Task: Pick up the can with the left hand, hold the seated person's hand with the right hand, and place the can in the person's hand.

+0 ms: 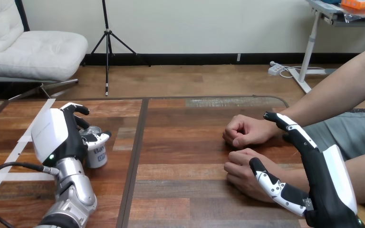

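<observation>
Head view: the left hand (57, 135) sits over the left part of the wooden counter (185, 142), its silver forearm rising from the bottom edge. Its white back shell faces the camera. The can (96, 151) stands upright just to the right of the palm, near the dark seam that runs down the counter. The left hand's fingers (79, 109) are curled round the can's far side and its thumb (99, 138) is hooked across the near side, so the can is gripped between them. Whether the can's base rests on the counter or is raised off it cannot be told. A white strip (19, 147) runs slantwise across the wood under and behind this hand.

On the right part of the counter the person's two hands lie as loose fists, one behind the other. The person's far hand (244, 129) is just beyond the person's near hand (242, 170), with both forearms reaching in from the right edge. The right hand (330, 183) comes up from the bottom right corner beside them. Its fingers (292, 127) are held fairly straight and spread wide, pointing up past the far wrist. Its thumb (268, 181) stretches out over the near wrist. The near wrist lies in the wide gap between the thumb and the fingers, and nothing is closed around it. Whether the thumb touches it cannot be told. The can is well apart from both of the person's hands.
</observation>
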Controlling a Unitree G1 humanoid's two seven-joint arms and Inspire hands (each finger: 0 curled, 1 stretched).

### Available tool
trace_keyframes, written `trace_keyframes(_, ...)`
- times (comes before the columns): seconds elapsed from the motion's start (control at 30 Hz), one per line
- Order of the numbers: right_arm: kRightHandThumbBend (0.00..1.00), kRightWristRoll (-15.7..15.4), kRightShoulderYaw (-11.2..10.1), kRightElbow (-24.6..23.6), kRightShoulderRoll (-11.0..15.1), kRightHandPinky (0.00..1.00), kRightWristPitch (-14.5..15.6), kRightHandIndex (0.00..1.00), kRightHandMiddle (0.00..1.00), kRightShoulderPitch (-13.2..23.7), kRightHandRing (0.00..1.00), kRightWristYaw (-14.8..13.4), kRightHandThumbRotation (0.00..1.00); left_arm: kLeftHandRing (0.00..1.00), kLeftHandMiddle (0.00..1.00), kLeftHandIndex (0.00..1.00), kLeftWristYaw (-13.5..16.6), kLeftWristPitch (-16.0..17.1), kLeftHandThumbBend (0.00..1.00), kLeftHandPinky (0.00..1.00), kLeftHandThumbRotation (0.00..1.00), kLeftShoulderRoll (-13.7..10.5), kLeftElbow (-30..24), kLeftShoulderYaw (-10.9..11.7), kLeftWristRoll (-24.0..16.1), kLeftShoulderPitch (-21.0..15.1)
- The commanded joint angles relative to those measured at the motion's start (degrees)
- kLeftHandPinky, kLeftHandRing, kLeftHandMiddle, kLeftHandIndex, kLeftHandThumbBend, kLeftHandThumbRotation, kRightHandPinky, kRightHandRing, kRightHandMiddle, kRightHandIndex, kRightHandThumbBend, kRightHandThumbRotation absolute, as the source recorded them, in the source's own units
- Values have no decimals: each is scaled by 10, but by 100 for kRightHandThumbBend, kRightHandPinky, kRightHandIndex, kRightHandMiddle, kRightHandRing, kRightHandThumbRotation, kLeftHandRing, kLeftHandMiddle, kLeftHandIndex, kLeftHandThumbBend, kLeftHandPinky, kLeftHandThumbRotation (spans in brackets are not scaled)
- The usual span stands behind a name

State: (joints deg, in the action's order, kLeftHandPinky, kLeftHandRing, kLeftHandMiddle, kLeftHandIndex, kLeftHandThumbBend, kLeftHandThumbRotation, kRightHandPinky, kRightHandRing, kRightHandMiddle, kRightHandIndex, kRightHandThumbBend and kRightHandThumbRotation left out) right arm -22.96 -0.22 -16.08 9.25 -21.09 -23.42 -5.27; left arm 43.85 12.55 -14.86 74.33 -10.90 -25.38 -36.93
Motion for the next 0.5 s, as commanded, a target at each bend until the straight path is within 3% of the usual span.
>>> trace_keyframes(0.0, 46, 2, 2, -25, 3, 86, -5, 85, 89, 26, 90, 1, 0, 60, 65, 66, 2, 5, 79, 52, 8, -2, -1, -10, -9, -10)
trace_keyframes(0.47, 46, -4, 0, -20, 7, 86, -13, 84, 89, 30, 90, -2, 0, 65, 71, 72, 16, 10, 83, 59, 21, 1, -5, -12, -13, -7)
